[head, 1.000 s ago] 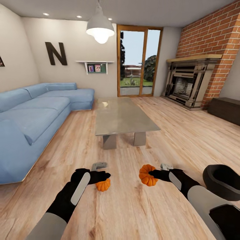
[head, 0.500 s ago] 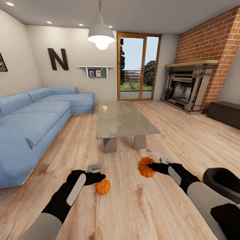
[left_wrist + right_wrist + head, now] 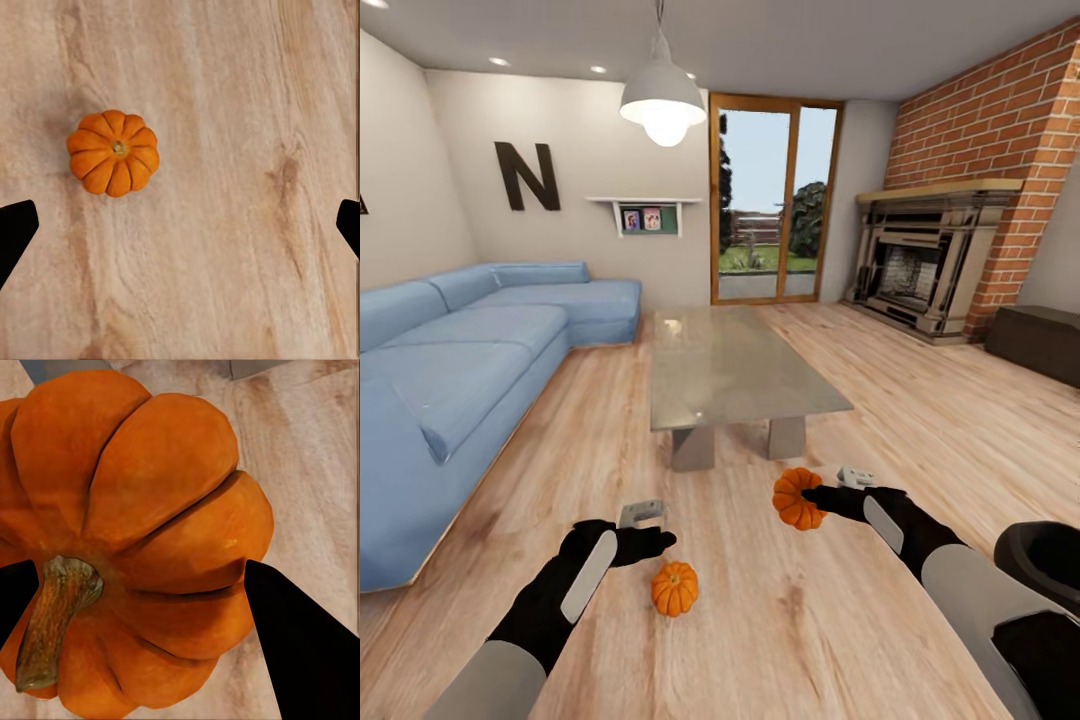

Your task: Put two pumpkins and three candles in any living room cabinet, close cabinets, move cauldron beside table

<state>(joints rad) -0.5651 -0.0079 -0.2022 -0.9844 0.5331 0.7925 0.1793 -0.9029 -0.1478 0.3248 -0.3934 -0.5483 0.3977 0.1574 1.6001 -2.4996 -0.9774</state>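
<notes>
My right gripper (image 3: 807, 494) clamps one ribbed orange pumpkin (image 3: 796, 498) for carrying; left gripper (image 3: 663, 541) hangs open above the other orange pumpkin (image 3: 675, 588).

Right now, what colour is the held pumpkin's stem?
Brown with a greenish base on the pumpkin, clearest in the right wrist view.

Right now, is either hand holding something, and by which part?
The right gripper grips a ribbed orange pumpkin by its sides. The left gripper holds nothing.
</notes>
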